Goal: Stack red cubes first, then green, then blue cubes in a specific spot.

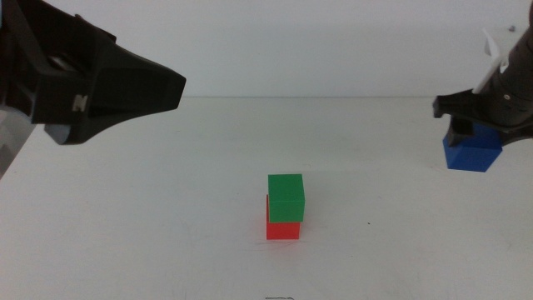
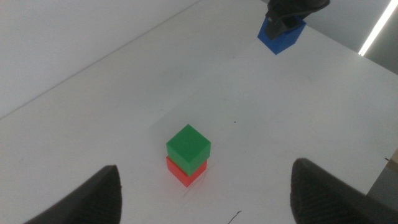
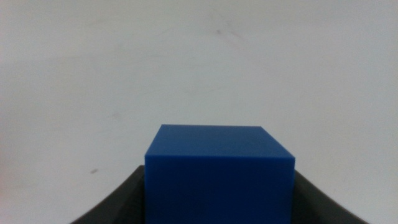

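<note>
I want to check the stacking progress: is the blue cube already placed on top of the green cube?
No, the blue cube is far to the right in the right gripper, while the green cube has nothing on it.

Matte white tabletop (image 1: pixel 166 233), faintly speckled. Red cube (image 1: pixel 282 229), green cube (image 1: pixel 286 197) and blue cube (image 3: pixel 217 177) look smooth, matte plastic. Gripper jaws dark, matte.

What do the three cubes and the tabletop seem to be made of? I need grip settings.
The green cube, red cube and blue cube look like solid matte plastic or painted wood: even colour, crisp edges, no glare. The table looks like a white matte laminate with faint scuffs. The right tool is closed on the blue cube.
</note>
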Controlling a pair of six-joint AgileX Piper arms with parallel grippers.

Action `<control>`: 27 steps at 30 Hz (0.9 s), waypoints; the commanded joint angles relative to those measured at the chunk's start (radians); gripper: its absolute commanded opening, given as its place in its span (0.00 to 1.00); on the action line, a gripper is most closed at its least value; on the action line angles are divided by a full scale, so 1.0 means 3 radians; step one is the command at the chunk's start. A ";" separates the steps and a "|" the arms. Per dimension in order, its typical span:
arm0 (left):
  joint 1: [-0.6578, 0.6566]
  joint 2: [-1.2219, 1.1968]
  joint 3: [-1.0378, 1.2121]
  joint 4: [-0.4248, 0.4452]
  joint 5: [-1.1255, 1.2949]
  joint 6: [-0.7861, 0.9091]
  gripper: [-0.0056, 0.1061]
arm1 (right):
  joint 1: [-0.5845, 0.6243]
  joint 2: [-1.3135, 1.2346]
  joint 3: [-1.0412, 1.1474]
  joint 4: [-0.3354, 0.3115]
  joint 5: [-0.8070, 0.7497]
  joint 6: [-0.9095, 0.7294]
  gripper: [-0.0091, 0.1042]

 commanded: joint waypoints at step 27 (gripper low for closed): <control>0.0005 -0.0028 -0.0080 -0.0099 -0.0216 0.0001 0.87 | 0.1675 0.0867 -0.1713 -0.0181 0.0758 0.1087 0.07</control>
